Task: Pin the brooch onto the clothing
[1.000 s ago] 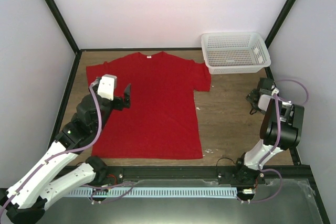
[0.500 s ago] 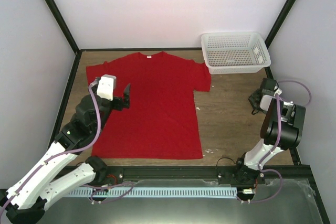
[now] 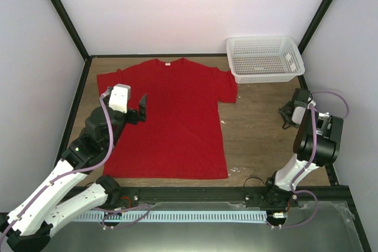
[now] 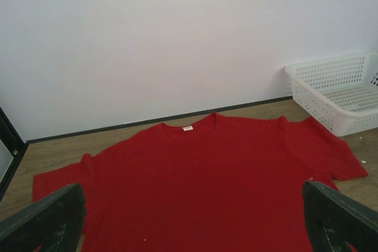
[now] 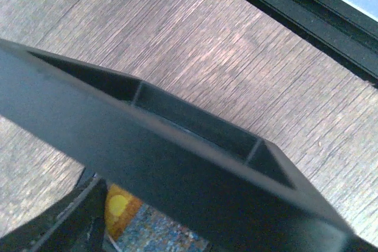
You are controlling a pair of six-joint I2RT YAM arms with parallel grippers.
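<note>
- Fingers (image 4: 47, 222) of the left gripper (image 3: 140, 109) spread wide, nothing between them, over the red T-shirt (image 3: 171, 119) lying flat on the table (image 3: 254, 134).
- Right gripper (image 3: 289, 113) near the table's right edge, clear of the shirt; I cannot tell its finger state.
- Right wrist: black frame (image 5: 177, 146) across the shot, a multicoloured patch below it, which I read as the brooch (image 5: 134, 223).
</note>
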